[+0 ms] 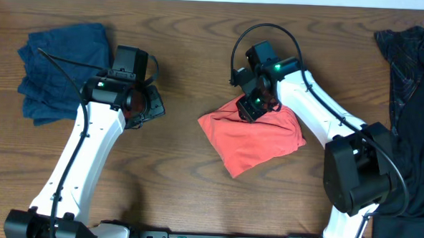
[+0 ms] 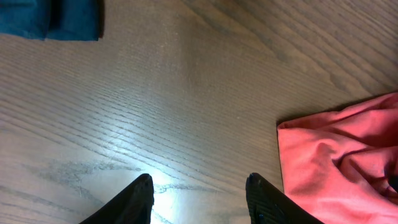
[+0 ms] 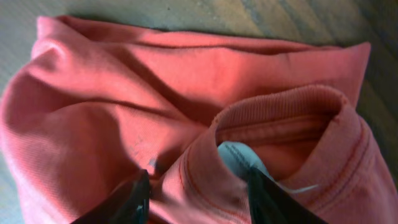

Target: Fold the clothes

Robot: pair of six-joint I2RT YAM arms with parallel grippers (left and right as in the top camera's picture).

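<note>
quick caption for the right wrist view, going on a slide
The right gripper, jaws open, poised at the ribbed collar of a bunched coral-red shirt on the wooden table.

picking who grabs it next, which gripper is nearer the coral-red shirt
Right. The right gripper is on the coral-red shirt, jaws straddling its collar; the left gripper is over the table, off the shirt's left edge.
</note>
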